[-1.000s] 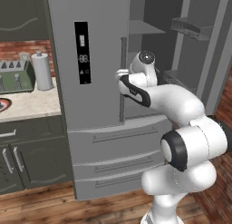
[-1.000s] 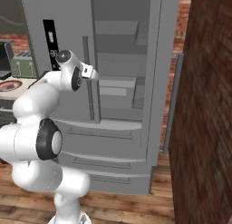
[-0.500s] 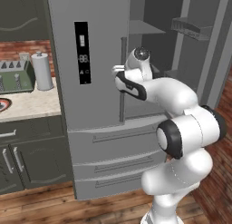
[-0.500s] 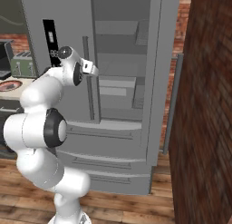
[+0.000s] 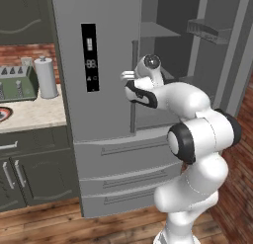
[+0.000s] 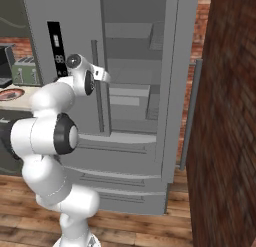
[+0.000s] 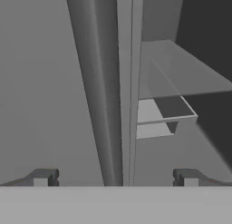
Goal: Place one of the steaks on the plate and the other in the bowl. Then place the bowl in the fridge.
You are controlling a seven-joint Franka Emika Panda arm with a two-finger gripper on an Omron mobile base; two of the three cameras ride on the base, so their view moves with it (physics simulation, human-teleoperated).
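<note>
Gripper [image 7: 115,177] sits right in front of the fridge [image 5: 111,154], jaws spread as wide as they go, nothing held. The closed left door's vertical handle [image 7: 124,87] runs straight up between the 2 fingertips, so it's lined up on that handle or on the door edge beside it. Right door [image 6: 175,91] is swung open; bare shelves [image 7: 181,78] visible inside, no bowl on them.

Step in hand looks like door handling, not placing. To do it well: keep the handle centred between the pads, close square on it, then move along the door's arc around its hinge, not in a straight line. Keep the elbow clear of the open right door.

Further off, at the counter's [image 5: 29,122] left edge: part of the red-rimmed plate [image 5: 4,114]. Toaster [image 5: 17,82] and paper towel roll [image 5: 47,77] stand at the back. Steaks and bowl not located.

Writing: black display strip [image 5: 89,58] shows pale digits, maybe "88", too small to be sure. No brand legible.
</note>
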